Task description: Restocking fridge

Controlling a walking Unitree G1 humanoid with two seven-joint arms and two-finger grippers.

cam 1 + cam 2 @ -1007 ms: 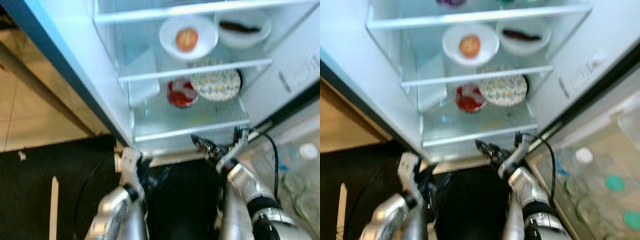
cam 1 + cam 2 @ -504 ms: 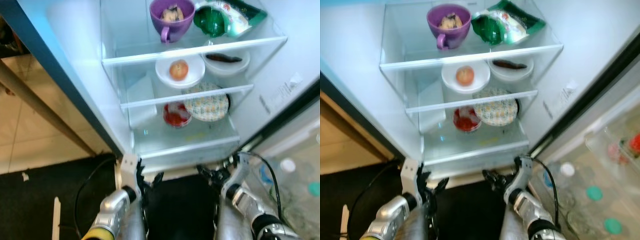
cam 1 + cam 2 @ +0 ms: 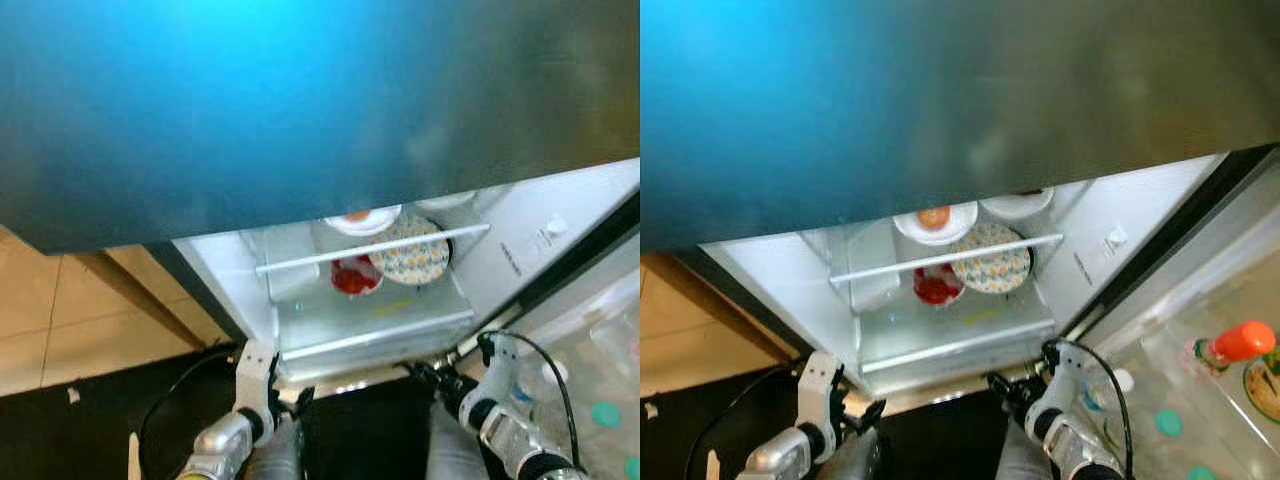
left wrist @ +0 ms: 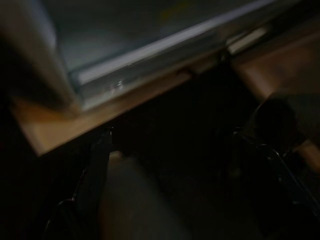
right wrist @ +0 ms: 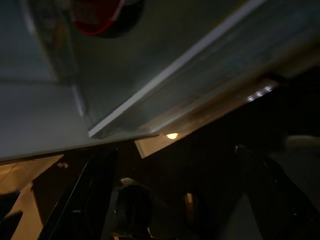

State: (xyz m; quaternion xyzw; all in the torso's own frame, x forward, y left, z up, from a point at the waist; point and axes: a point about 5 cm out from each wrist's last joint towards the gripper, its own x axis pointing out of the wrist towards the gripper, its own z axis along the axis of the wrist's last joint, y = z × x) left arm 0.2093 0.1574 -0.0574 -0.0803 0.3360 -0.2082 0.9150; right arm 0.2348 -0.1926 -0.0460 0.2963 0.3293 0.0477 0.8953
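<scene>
Open fridge (image 3: 300,270) just ahead of and above both grippers; upper part hidden behind a broad dark blue-grey panel (image 3: 300,100). Left gripper (image 3: 290,400) low before the fridge's bottom edge, black fingers spread and empty, well apart from the shelves. Right gripper (image 3: 428,378) likewise low at the fridge's lower right corner, fingers parted, grasping nothing. Beyond and above both grippers, on the lowest lit shelf: a red-filled bowl (image 3: 353,277) just beside a patterned plate (image 3: 408,254), touching or overlapping it. One shelf higher, a white plate with an orange-red fruit (image 3: 933,217) and another white dish (image 3: 1015,206) near it. To the right gripper's right, door shelf (image 3: 1200,400) with an orange-capped bottle (image 3: 1238,342) and green lids (image 3: 1169,423). Wrist views dim: fridge base edge and dark floor between spread fingers.
</scene>
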